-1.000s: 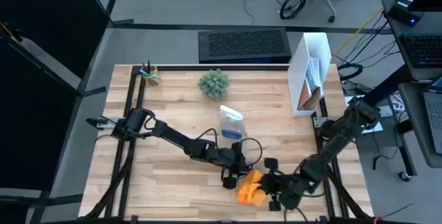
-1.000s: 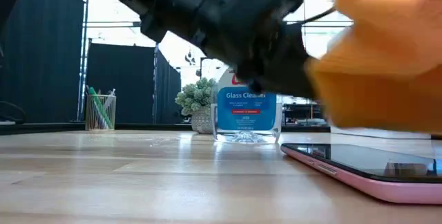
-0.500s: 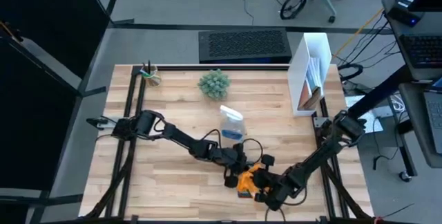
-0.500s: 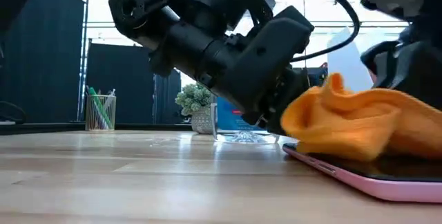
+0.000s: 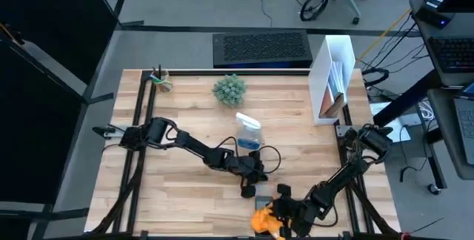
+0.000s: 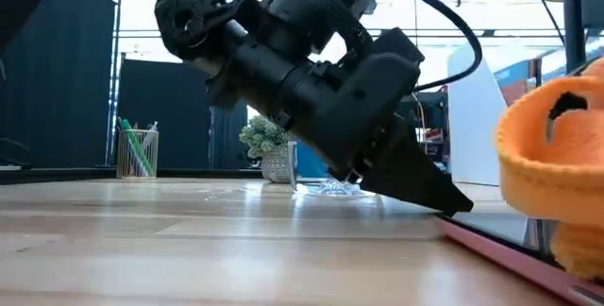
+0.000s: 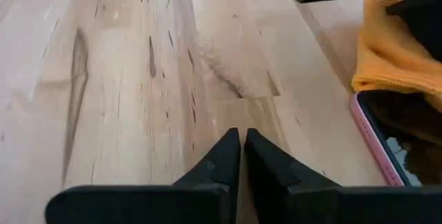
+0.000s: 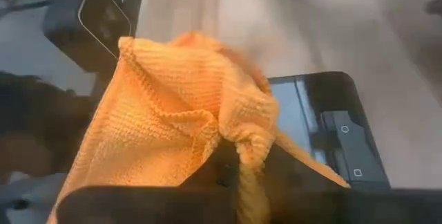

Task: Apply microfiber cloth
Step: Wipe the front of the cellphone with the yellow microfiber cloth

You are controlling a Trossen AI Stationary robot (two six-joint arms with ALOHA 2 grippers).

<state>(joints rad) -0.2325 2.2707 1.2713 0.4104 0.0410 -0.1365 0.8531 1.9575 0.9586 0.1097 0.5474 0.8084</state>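
Dragged toward the bottom edge of the high view since 0.5 s ago, the microfiber cloth (image 5: 264, 220) is now bunching at lower centre, pinched in the right gripper (image 5: 280, 218). In the right wrist view its soft, knitted orange folds (image 8: 185, 131) are draping over the phone (image 8: 324, 131), a flat, glossy dark slab with a pink rim. The phone's long axis is running across in front of those fingers. Nearby, the left gripper (image 5: 248, 190) is resting tip-down on the wooden table (image 5: 178, 181), fingers (image 7: 222, 160) pressed together.
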